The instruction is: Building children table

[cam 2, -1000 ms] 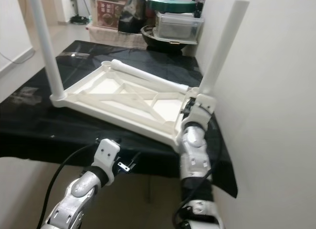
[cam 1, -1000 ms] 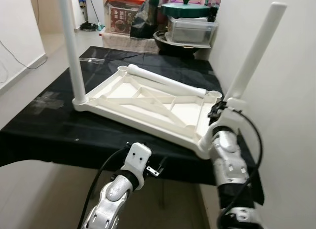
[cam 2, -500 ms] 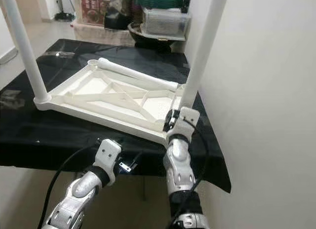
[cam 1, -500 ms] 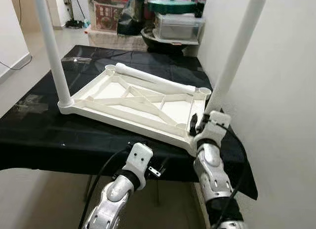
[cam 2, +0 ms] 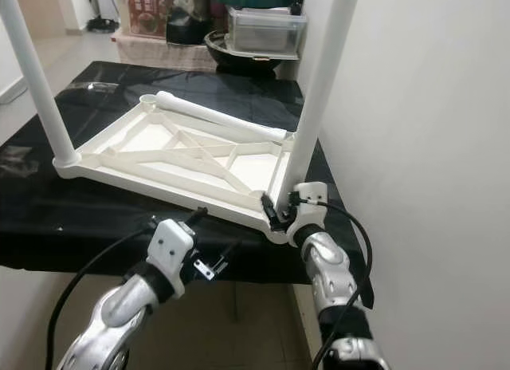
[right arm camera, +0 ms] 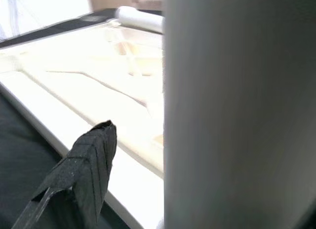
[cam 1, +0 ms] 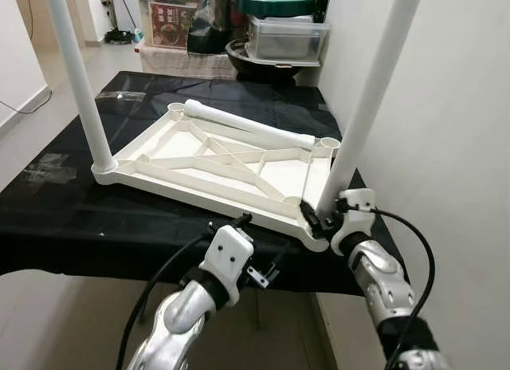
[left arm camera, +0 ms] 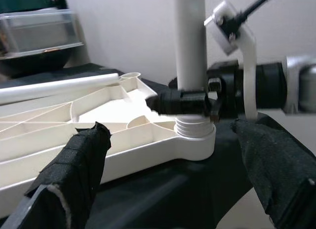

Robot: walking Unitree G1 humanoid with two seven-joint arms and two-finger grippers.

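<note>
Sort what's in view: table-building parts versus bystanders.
Job:
- white tabletop, upside down
- near-right leg, right gripper open around its base
- near-left leg, upright
- loose leg lying on the tabletop
- left gripper, open

Lying about:
- green-lidded pot
- clear storage box
- black cloth

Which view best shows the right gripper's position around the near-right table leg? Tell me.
The left wrist view: the right gripper is seen side-on, open round the leg just above its threaded base. The eye views show the gripper from above, small. The right wrist view shows a blurred leg and one finger.
</note>
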